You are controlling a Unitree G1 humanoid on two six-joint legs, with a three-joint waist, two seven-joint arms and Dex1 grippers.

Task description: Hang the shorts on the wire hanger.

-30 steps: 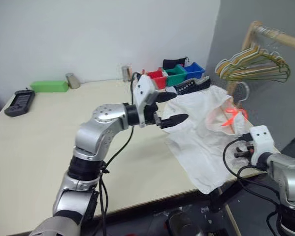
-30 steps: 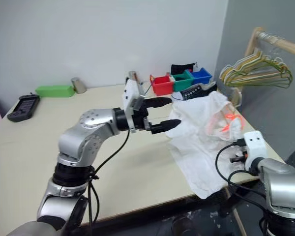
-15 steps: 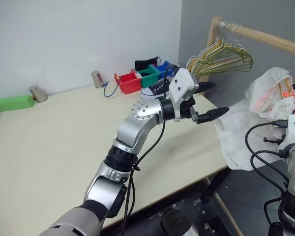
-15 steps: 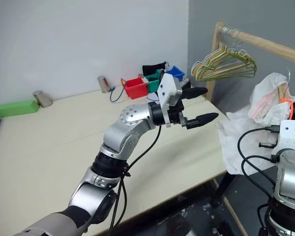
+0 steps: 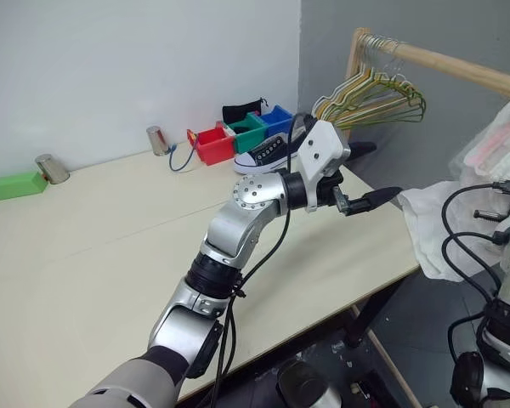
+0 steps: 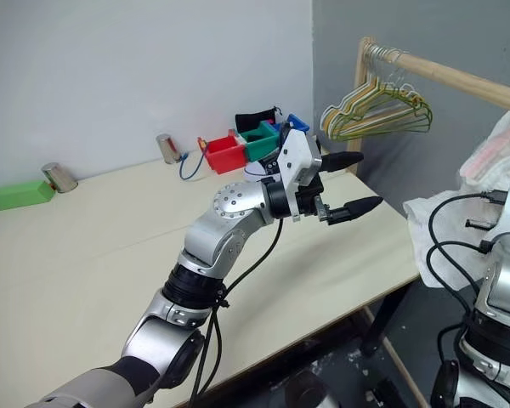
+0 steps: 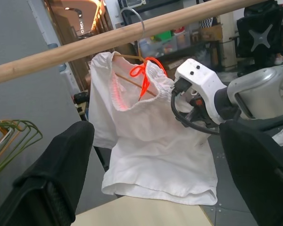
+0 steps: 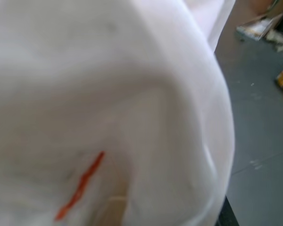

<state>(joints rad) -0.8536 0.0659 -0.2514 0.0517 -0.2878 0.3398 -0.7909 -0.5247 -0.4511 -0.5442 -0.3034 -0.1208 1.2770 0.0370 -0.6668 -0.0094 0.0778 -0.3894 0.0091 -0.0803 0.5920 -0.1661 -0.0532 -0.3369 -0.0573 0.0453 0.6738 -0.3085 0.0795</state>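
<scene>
While my left pincer (image 6: 350, 182) hovers spread wide over the worktop (image 5: 93, 246) edge, the shorts (image 7: 151, 146) hang on the wire hanger (image 7: 132, 81) from the wooden rail (image 7: 85, 42), well beyond it. My right pincer is closed, right beside the shorts, though I cannot tell if it grips them

White shorts (image 8: 108, 94) close up, thin orange-red streak (image 8: 80, 186); grey floor (image 8: 264, 141) beside.

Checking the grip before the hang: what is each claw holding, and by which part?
Left claw is open and holds nothing. Right claw is shut among the shorts, but where it grips cannot be told.
</scene>
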